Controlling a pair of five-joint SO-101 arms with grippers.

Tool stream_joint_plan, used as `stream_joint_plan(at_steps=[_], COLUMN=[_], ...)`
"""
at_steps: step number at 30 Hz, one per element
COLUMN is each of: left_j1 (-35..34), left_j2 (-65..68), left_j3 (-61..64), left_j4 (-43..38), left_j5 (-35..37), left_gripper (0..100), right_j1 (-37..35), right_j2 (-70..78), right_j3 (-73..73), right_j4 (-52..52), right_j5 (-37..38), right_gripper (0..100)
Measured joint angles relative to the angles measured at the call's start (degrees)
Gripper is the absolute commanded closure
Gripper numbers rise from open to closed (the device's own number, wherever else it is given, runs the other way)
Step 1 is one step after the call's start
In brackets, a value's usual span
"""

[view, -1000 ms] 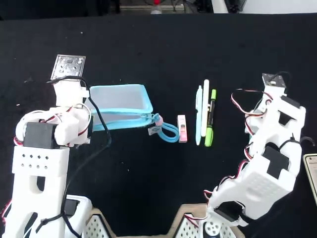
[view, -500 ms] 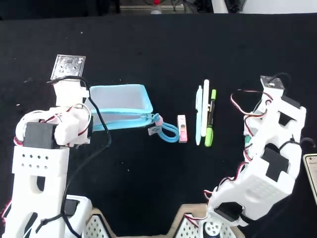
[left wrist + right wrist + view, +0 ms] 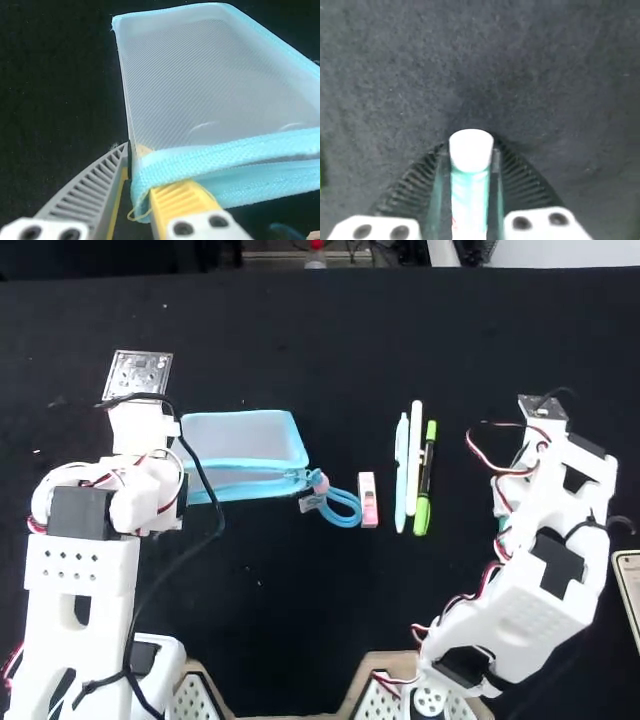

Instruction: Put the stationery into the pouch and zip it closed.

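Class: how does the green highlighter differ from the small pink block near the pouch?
The green highlighter is far longer than the pink block. The highlighter is green with a dark middle; the block is pink. The block lies alone nearer the pouch; the highlighter lies close beside a white pen, farther off. Both lie flat on the black table, outside the pouch, aligned alike.

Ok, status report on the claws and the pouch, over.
Left claw shut on pouch corner. Right claw shut on white-capped teal item. Three pens and eraser on table beside pouch. Nothing blocking.
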Motion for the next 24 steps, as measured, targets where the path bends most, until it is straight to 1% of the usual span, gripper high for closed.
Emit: stream_joint_plan(at_steps=[3, 6, 9, 12, 15, 21, 24], left_j1=[0.0, 0.0, 0.0, 0.0, 0.0, 0.0, 0.0], left_j2=[0.0, 0.0, 0.0, 0.0, 0.0, 0.0, 0.0], left_j3=[0.0, 0.0, 0.0, 0.0, 0.0, 0.0, 0.0], left_j4=[0.0, 0.0, 0.0, 0.0, 0.0, 0.0, 0.0], left_j5=[0.0, 0.0, 0.0, 0.0, 0.0, 0.0, 0.0], left_gripper=[97, 97, 97, 97, 97, 97, 97], right_j1=[0.1, -0.3, -0.4, -2.0, -4.7, -12.2, -17.2], right_j2=[-1.0, -4.4, -11.7, -20.7, -30.9, -53.1, -64.5], right_j3=[0.2, 1.2, 1.2, 1.9, 5.4, 13.3, 14.0], right_j4=[0.6, 4.8, 9.0, 13.1, 16.5, 17.7, 17.8], right_j5=[0.1, 0.3, 0.2, 1.0, 2.4, 2.5, -1.0], right_gripper=[98.8, 98.8, 98.8, 98.8, 98.8, 98.8, 98.7])
